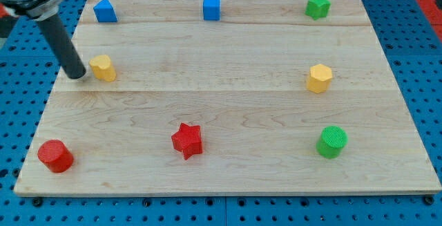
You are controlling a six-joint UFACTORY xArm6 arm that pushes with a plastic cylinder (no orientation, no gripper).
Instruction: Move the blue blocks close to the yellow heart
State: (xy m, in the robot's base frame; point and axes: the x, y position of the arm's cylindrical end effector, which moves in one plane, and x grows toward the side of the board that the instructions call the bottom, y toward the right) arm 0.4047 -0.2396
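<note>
A blue block with a peaked top (105,10) sits near the board's top left corner. A blue cube (211,8) sits at the top middle. A yellow heart (103,68) lies at the left side of the board. My tip (76,76) rests on the board just left of the yellow heart, very close to it or touching; I cannot tell which. The dark rod slants up to the view's top left. Both blue blocks lie well above the tip.
A yellow hexagon (319,78) sits at the right. A green star-like block (318,6) is at the top right, a green cylinder (332,142) at the bottom right. A red star (187,140) is at the bottom middle, a red cylinder (55,156) at the bottom left. The wooden board (228,101) lies on a blue pegboard.
</note>
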